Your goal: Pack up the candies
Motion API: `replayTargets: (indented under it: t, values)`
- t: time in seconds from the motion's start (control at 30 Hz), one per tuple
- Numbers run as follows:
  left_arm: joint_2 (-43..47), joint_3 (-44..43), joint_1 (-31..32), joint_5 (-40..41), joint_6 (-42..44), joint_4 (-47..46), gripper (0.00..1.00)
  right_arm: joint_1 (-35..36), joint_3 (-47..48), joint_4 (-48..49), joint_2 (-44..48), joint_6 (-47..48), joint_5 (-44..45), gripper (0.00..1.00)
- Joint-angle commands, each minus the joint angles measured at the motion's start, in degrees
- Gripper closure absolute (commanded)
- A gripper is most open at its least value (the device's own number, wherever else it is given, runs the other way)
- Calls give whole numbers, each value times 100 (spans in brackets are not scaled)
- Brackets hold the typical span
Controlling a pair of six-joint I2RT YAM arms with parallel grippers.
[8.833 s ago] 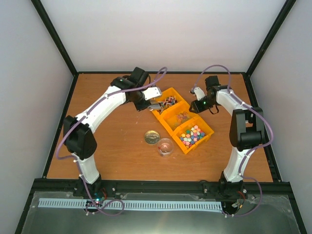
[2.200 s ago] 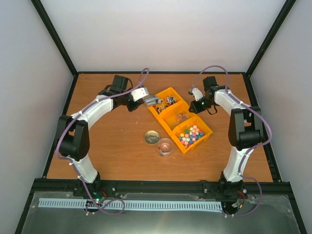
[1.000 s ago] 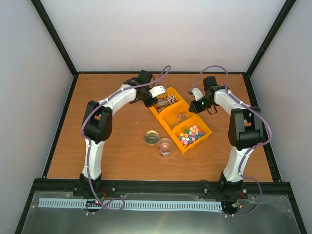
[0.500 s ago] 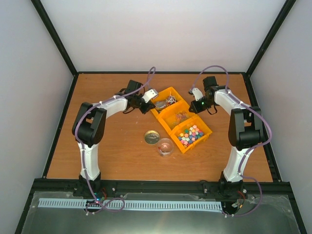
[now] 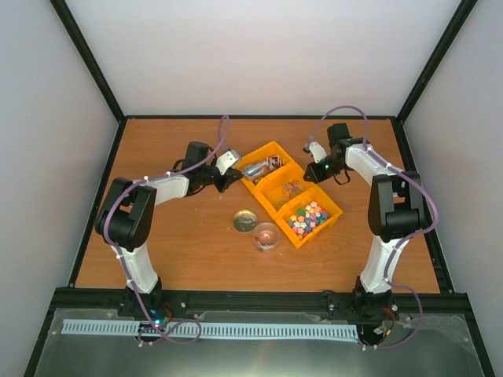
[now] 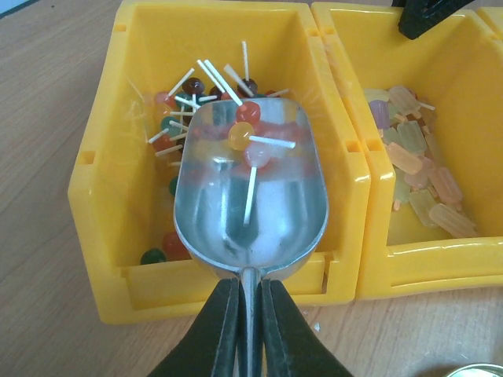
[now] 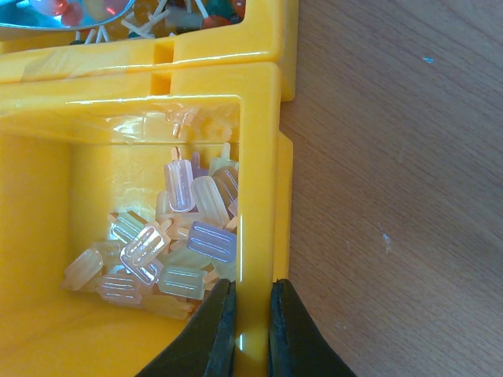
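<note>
My left gripper (image 6: 250, 314) is shut on the handle of a metal scoop (image 6: 250, 196). The scoop is held tilted down into the far yellow bin (image 6: 98, 165). A few small lollipop candies (image 6: 245, 135), red, orange and pink with white sticks, lie in the scoop's bowl. More lollipops lie in the bin below. In the top view the left gripper (image 5: 234, 171) and scoop (image 5: 255, 168) are at that bin's left edge. My right gripper (image 7: 250, 314) is shut on the side wall of the middle bin (image 7: 258, 157), which holds pale popsicle-shaped candies (image 7: 181, 251).
A third yellow bin (image 5: 336, 210) with multicoloured candies stands nearest. A clear open jar (image 5: 267, 236) and its round lid (image 5: 245, 221) sit on the wooden table in front of the bins. The cell's walls stand close on three sides.
The left arm has lowered the scoop at the far bin's left edge, now carrying lollipops. The right arm has not moved.
</note>
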State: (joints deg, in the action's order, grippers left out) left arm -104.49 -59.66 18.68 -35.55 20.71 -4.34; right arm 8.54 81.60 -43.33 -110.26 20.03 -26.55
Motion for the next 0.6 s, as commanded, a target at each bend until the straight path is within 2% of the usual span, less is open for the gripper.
replayTargets:
  t: [0.0, 0.3, 0.57]
  values:
    - [227, 271, -78, -286, -89, -951, 99, -89, 41, 0, -114, -95, 256, 97]
    - [546, 740, -184, -476, -100, -1599, 99, -98, 33, 0, -132, -84, 264, 97]
    - [983, 606, -372, -1098, -154, -1172, 99, -98, 39, 0, -140, -75, 247, 97]
